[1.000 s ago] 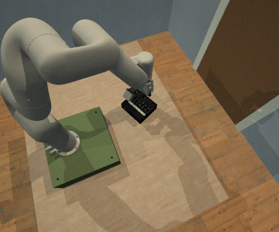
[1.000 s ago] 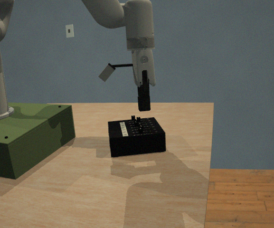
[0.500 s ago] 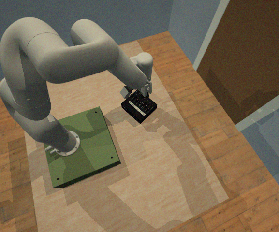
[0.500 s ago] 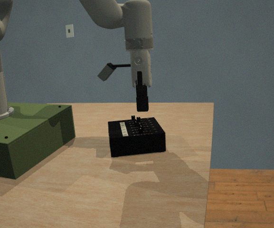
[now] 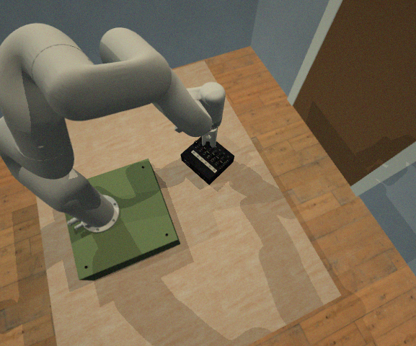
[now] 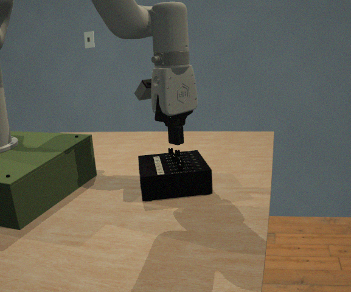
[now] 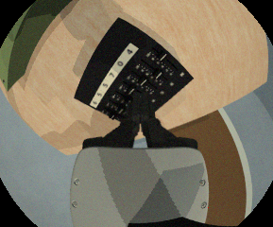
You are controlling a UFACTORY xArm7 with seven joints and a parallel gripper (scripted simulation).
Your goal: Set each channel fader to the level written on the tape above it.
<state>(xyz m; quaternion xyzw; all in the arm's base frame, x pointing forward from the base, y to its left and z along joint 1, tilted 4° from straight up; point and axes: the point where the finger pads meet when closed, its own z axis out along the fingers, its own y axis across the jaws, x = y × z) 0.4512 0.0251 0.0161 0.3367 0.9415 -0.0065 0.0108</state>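
Observation:
The black lighting desk stands on its feet on the light wooden table. It also shows in the top view and in the wrist view. A strip of white tape with the levels runs along one side of its top; it also shows in the wrist view. The digits are large enough to read there. Several fader caps stick up from the top. My gripper is shut and empty. It hovers a little above the faders near the desk's far edge, touching nothing. In the wrist view the shut fingertips point at the fader rows.
The green base block of the arm stands to the left of the desk. The table's right edge is near the desk, with wooden floor below.

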